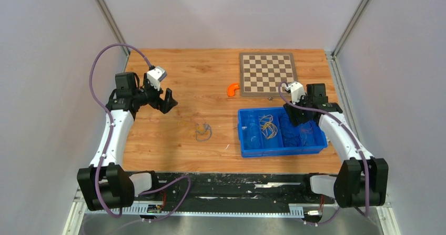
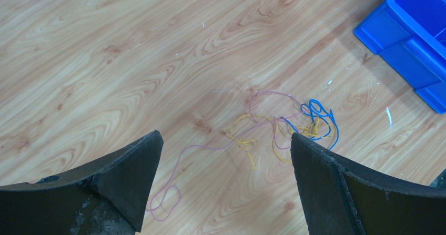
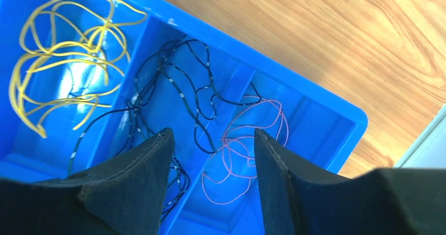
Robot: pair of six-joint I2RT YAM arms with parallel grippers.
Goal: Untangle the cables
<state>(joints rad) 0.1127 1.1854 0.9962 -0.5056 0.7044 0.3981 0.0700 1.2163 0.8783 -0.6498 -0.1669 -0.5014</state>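
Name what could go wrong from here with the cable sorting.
The black cable strays across onto the pink cable; the right jaws, open just above, might snag both. The tangle on the table lies flat and interwoven, so the left jaws may pinch several strands or drag the whole knot.

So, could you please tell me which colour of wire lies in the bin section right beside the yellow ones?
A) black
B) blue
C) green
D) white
A: in the right wrist view, the black wires fill the middle section of the blue bin, between the yellow wires and the pink wires.
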